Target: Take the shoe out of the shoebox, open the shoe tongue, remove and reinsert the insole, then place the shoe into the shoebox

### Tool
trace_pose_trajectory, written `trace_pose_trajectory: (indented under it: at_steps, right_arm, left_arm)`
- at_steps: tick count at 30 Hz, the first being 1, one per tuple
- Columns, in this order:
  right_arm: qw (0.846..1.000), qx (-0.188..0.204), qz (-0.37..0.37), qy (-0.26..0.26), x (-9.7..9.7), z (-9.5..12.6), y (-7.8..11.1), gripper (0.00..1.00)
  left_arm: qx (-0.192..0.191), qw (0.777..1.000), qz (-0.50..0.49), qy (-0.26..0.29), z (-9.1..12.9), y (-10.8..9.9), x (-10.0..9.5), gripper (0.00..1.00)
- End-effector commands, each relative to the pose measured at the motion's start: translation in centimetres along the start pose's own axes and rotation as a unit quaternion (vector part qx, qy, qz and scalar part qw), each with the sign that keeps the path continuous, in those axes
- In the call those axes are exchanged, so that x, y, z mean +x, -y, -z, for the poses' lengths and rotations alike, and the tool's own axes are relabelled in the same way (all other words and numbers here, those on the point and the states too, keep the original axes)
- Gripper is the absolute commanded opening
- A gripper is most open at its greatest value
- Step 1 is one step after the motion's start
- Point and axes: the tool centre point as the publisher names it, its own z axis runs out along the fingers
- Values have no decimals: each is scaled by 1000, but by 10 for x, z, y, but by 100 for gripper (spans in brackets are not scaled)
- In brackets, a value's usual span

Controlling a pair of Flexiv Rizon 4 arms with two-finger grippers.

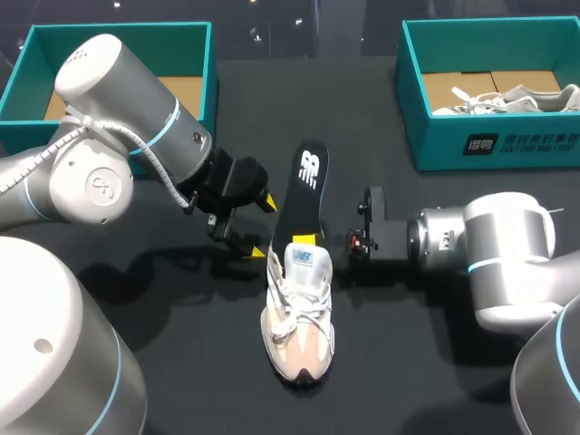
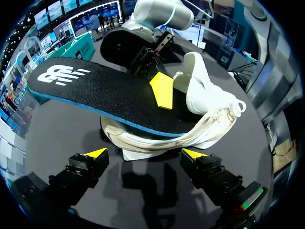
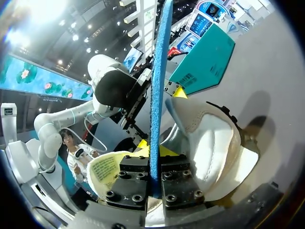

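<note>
A white and pink shoe (image 1: pixel 299 331) stands on the black table, toe toward the front edge. The black insole (image 1: pixel 306 190) with a white logo slants up out of its opening toward the back. My right gripper (image 1: pixel 308 241) comes in from the right and is shut on the insole just above the shoe's tongue; the right wrist view shows the insole's blue edge (image 3: pixel 157 95) clamped in the right gripper (image 3: pixel 155 164), with the shoe (image 3: pixel 209 143) beside it. My left gripper (image 1: pixel 263 227) stands open just left of the insole. In the left wrist view the left gripper (image 2: pixel 145 153) holds nothing, with the insole (image 2: pixel 109 95) and shoe (image 2: pixel 209 98) ahead.
A teal shoebox (image 1: pixel 195 54) stands at the back left, behind my left arm. At the back right, a second teal shoebox (image 1: pixel 435 149) holds another white shoe (image 1: pixel 517 98).
</note>
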Motion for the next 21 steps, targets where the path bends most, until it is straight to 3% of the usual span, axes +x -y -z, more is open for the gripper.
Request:
trace_pose_trajectory:
  at_steps: [1, 17, 21]
  right_arm:
    - [1000, 0, -3, 2, 1, -3, 17, 0]
    - [1000, 6, 6, 3, 6, -4, 13, 0]
    - [1000, 7, 14, 4, 8, -3, 9, 15]
  left_arm:
    - [-1, 1000, 0, 0, -1, 0, 0, 100]
    - [-1, 1000, 0, 0, -1, 0, 0, 100]
    - [-1, 1000, 0, 0, -1, 0, 0, 100]
